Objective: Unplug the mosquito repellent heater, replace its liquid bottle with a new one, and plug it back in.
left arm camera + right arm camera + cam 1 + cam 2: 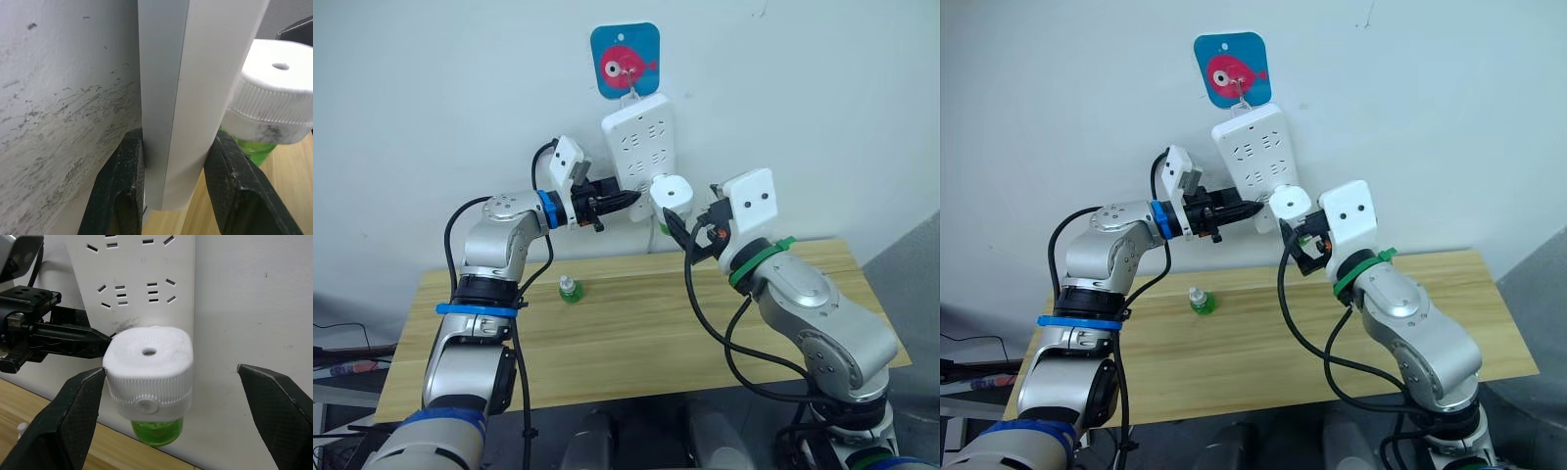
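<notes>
The white mosquito repellent heater (149, 364) is plugged into the lower end of the white power strip (641, 147) hanging on the wall. A green liquid bottle (157, 431) is screwed in under it. My right gripper (171, 369) is open, one finger on each side of the heater and clear of it. My left gripper (625, 201) is shut on the strip's lower edge, and its fingers (122, 191) pinch the strip (195, 98) from both sides. Another small green bottle (570, 290) with a white cap stands on the wooden table (636, 343).
The strip hangs from a blue square hook with a pink fish (625, 61) on the white wall. The table (1263, 362) runs along the wall below the strip. Black cables loop from both arms over the table.
</notes>
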